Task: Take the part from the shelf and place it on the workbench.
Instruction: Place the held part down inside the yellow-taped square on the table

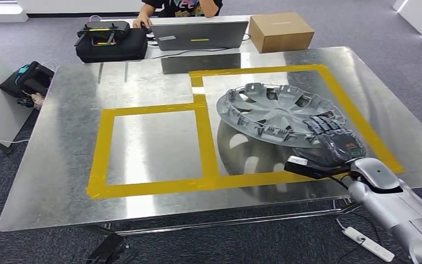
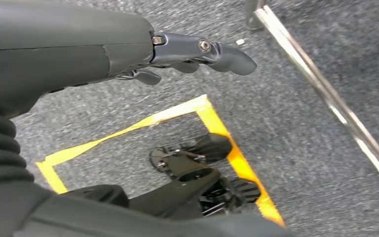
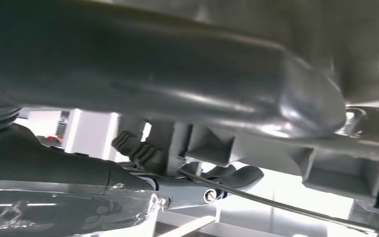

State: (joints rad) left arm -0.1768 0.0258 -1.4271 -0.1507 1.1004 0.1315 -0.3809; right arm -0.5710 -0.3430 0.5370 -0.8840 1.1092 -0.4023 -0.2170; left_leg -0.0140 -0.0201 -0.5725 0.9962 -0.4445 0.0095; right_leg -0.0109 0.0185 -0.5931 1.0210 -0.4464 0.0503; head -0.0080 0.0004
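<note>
Part: I see the grey wheel cover (image 1: 277,113) tilted above the workbench (image 1: 60,165), inside the larger yellow tape frame (image 1: 362,129) | right hand (image 1: 332,137) clamps its near rim | left hand (image 2: 192,54) hangs over carpet, fingers loosely apart, holding nothing | cardboard box (image 1: 280,32) well beyond the frame.

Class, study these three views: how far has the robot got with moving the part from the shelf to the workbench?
Done: the part, a grey wheel cover, is off the shelf and over the metal workbench, inside the right-hand yellow tape frame. In hand: the right hand grips its near rim, the cover tilted, far edge low. Left: lowering it flat and letting go. The left hand hangs over the carpet, holding nothing.
</note>
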